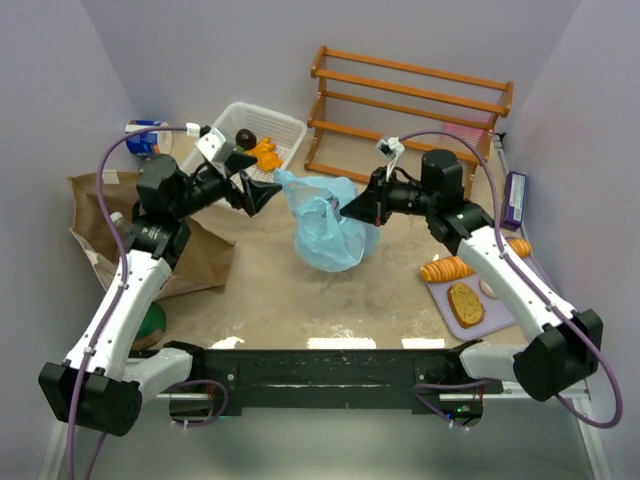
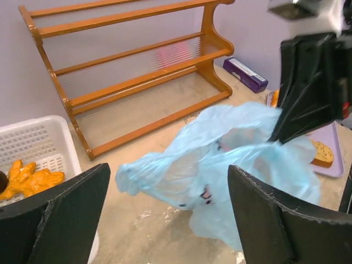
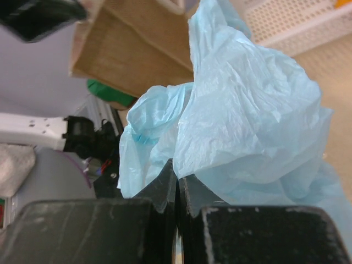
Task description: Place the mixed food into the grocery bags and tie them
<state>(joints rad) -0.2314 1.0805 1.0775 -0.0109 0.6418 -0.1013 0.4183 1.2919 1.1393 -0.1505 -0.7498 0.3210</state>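
Note:
The light blue plastic grocery bag (image 1: pixel 327 228) hangs crumpled above the table's middle. My right gripper (image 1: pixel 349 211) is shut on its upper right edge; in the right wrist view the jaws (image 3: pixel 177 175) pinch the thin film of the bag (image 3: pixel 247 110). Just left of the bag's loose left corner, my left gripper (image 1: pixel 268 188) stands wide open. In the left wrist view that gripper (image 2: pixel 168 171) frames the bag (image 2: pixel 220 159) without touching it. The brown paper bag (image 1: pixel 200 255) lies creased at the left. A bread slice rests on a purple tray (image 1: pixel 448 315).
A white mesh basket (image 1: pixel 288 128) behind the left gripper holds an orange toy (image 1: pixel 264 154) and a dark item. A wooden rack (image 1: pixel 410 105) stands at the back. A blue-and-white can (image 1: pixel 148 138) is far left, a purple box (image 1: pixel 515 200) far right.

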